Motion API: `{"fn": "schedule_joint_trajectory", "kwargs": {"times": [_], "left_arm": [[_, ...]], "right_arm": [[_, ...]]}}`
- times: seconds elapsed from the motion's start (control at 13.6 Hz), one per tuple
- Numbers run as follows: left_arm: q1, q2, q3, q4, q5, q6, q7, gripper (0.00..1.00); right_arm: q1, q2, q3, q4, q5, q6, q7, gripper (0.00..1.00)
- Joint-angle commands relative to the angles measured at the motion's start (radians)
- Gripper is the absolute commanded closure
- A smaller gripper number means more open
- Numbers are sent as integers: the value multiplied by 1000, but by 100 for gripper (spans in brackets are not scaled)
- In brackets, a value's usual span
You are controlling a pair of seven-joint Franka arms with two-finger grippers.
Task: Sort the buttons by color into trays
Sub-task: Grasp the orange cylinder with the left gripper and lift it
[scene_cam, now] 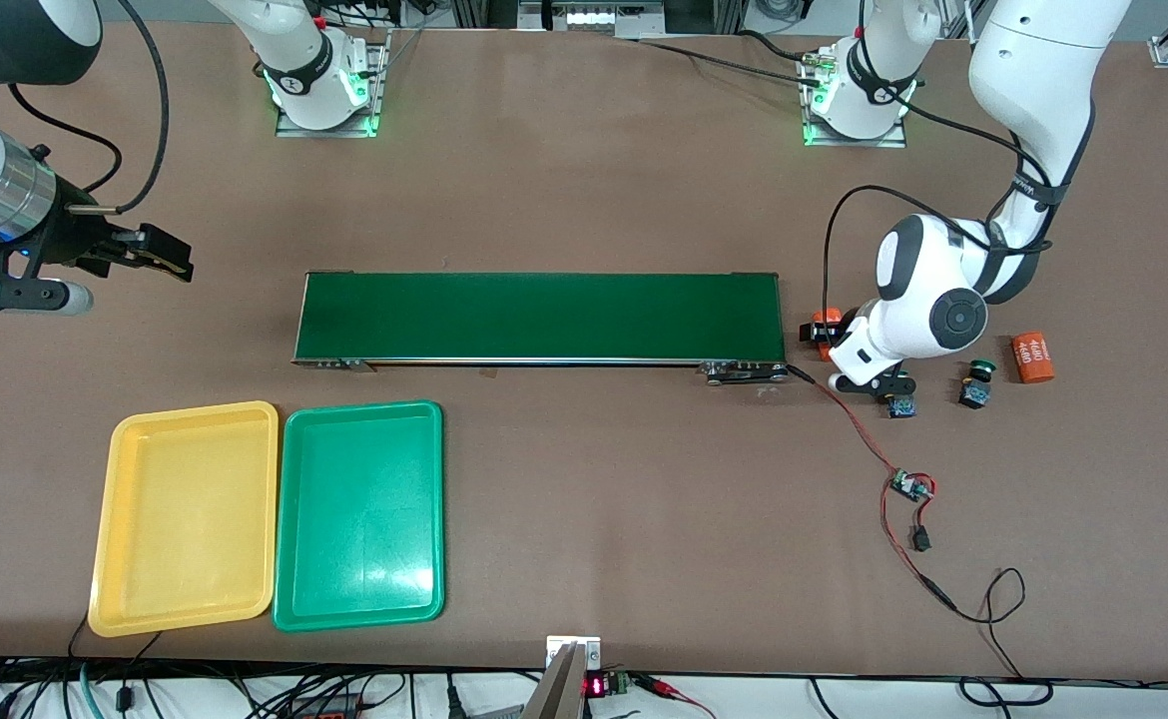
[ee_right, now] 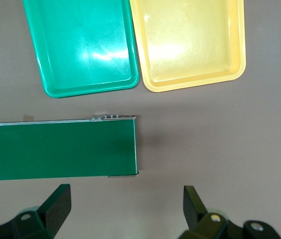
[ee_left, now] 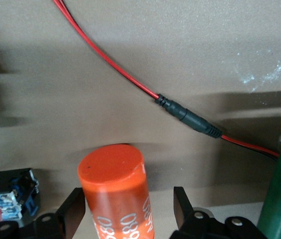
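A green-capped button stands on the table past the conveyor's end on the left arm's side. A second button shows only its blue body under the left arm; its cap is hidden. My left gripper is down at the table, open around an orange cylinder with white numerals, and a gap shows beside one finger. The yellow tray and green tray lie side by side, both bare. My right gripper waits open over bare table, holding nothing.
A long dark green conveyor belt crosses the middle of the table. Another orange cylinder lies beside the green button. A red wire with a small circuit board runs from the conveyor's end toward the front edge.
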State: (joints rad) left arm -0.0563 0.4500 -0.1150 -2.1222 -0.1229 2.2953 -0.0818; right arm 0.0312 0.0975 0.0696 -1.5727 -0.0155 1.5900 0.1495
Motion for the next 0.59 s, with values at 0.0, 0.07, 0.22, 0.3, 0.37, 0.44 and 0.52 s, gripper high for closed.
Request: {"fn": "schedule_joint_trajectory", "kwargs": {"times": [0.0, 0.07, 0.22, 0.3, 0.37, 0.44, 0.52], "left_arm": [[-5, -2, 3, -5, 2, 16, 13, 42], [-4, -7, 3, -5, 2, 16, 14, 54], [-1, -22, 5, -5, 2, 16, 55, 74], [3, -25, 5, -5, 2, 16, 101, 83], [6, -34, 5, -5, 0, 15, 137, 88], [9, -49, 6, -5, 0, 12, 158, 90], [12, -77, 6, -4, 2, 6, 165, 93]], "right_arm": [[3, -5, 4, -7, -12, 2, 7, 0], [3, -5, 4, -7, -12, 2, 7, 0], [3, -5, 4, -7, -11, 2, 7, 0], [3, -5, 4, -7, -11, 2, 8, 0], [3, -5, 4, -7, -12, 2, 8, 0], [3, -5, 4, -6, -11, 2, 7, 0], [3, -5, 4, -7, -11, 4, 8, 0]]}}
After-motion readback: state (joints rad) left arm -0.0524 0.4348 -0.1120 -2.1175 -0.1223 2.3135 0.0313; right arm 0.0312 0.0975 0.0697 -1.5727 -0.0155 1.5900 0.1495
